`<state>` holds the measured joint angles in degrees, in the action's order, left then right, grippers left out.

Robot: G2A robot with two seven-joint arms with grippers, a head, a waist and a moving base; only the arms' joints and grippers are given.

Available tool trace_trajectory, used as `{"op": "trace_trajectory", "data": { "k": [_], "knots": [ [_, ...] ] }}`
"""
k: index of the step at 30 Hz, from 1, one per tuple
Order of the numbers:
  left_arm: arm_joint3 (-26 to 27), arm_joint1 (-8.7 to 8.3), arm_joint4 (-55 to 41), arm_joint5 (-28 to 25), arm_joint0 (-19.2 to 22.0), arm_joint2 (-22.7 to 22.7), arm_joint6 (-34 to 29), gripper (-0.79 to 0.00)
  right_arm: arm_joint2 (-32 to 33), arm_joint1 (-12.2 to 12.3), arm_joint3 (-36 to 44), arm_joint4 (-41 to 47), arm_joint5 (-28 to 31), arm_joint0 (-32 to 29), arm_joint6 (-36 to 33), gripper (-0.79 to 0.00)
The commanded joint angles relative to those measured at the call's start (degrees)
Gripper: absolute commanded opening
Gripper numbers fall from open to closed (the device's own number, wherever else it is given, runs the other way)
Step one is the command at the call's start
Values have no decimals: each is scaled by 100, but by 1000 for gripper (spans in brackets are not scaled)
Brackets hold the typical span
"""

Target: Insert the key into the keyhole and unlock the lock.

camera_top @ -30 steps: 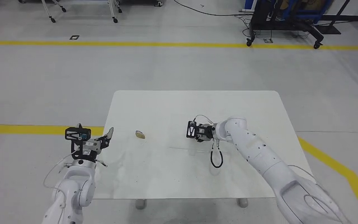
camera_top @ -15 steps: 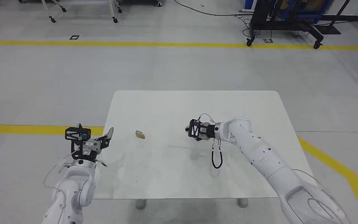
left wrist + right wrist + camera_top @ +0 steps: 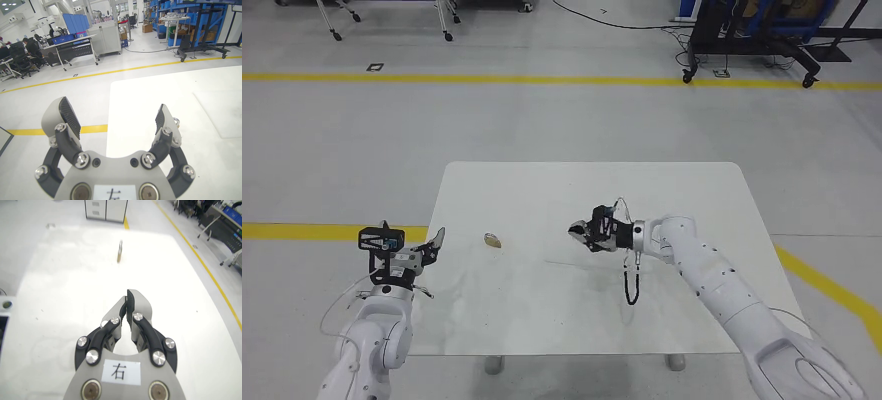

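A small brass padlock (image 3: 492, 240) lies on the white table (image 3: 542, 190), left of centre. It also appears ahead of the right gripper (image 3: 119, 251) and half hidden behind a left finger (image 3: 176, 121). My right gripper (image 3: 577, 232) hovers near the table's middle, to the right of the padlock and pointing at it. Its fingers (image 3: 130, 298) are shut, pads pressed together. No key can be made out between them. My left gripper (image 3: 113, 106) hangs open and empty at the table's left edge (image 3: 432, 247), a short way from the padlock.
A black cable loop (image 3: 630, 285) hangs under the right forearm above the table. A thin flat mat (image 3: 223, 113) covers the table's middle. Yellow floor lines (image 3: 302, 231) run past both sides.
The right gripper has shifted slightly left toward the padlock and turned at the wrist, staying shut. The left arm has kept still.
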<state>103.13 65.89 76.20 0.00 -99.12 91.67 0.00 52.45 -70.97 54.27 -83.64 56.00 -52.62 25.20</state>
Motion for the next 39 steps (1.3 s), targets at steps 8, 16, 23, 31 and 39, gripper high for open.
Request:
{"op": "trace_trajectory", "data": {
  "k": [8,16,23,31,39],
  "knots": [
    [0,0,0,0,0,0,0,0,-685,-136,-952,1233,200,65,2101,-785],
    [-57,1,-484,-800,35,-92,66,0,-693,-146,-893,1376,200,-7,2108,-785],
    [-1007,-14,-3570,-3286,792,-282,-1182,0,-817,-360,-1072,3635,200,-87,907,-785],
    [-1716,-90,-6833,-3984,1751,-943,-3930,0,-861,-481,-904,4773,200,-74,435,-785],
    [-1776,-63,-7785,-4078,1811,-1259,-4279,0,-852,-489,-830,4883,185,-140,390,-785]
  ]
}}
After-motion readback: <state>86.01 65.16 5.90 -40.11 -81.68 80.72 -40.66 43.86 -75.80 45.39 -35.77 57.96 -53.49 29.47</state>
